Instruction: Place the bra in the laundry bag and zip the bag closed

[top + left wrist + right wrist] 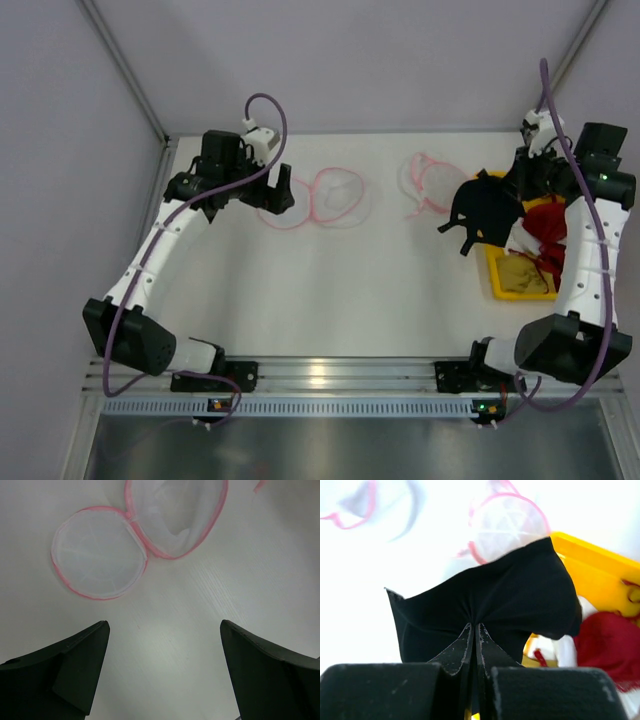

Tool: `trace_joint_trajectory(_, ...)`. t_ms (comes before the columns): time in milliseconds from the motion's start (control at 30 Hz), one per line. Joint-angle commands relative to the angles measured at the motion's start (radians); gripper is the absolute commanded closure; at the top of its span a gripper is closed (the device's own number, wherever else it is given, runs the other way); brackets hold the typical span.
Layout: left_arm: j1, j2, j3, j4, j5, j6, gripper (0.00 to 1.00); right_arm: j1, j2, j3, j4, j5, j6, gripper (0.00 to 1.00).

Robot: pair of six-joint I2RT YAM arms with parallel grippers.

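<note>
Limp black fabric bra (485, 595) hung pinched in the right claw (475, 630), at the right side.
It looked light and soft, gripped at mid-fabric; the left claw (164, 627) stood spread near the open round pink-trimmed mesh laundry bag (100, 555), far left.

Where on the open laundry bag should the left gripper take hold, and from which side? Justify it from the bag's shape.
Probably the pink rim of the laundry bag's deeper half, coming down from above on the side nearest the open left gripper. The mesh lies thin and flat; the trim stands up as a firmer edge to pinch.
</note>
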Motion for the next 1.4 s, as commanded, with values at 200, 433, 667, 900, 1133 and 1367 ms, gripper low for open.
trace_joint_trajectory(200,0.076,-0.151,-0.044,0.075,0.127,-0.082,0.02,0.274,-0.129,0.046,-0.105,-0.254,-0.002,1.0)
trace_joint_trajectory(433,0.188,-0.241,-0.153,0.09,0.21,-0.141,0.02,0.636,-0.116,-0.052,0.012,-0.159,0.061,1.0)
trace_joint_trajectory(667,0.273,-0.307,-0.279,0.09,0.227,-0.115,0.02,0.946,-0.024,-0.208,0.089,-0.05,-0.015,1.0)
trace_joint_trajectory(900,0.273,-0.385,-0.428,0.073,0.293,0.184,0.02,1.029,-0.013,-0.405,0.124,0.023,-0.161,1.0)
trace_joint_trajectory(1133,0.239,-0.34,-0.511,0.084,0.29,0.405,0.03,1.029,-0.103,-0.601,0.199,0.263,-0.341,0.78)
trace_joint_trajectory(1367,0.142,-0.149,-0.44,0.197,0.166,0.238,0.15,0.925,-0.233,-0.584,0.201,0.261,-0.214,0.46)
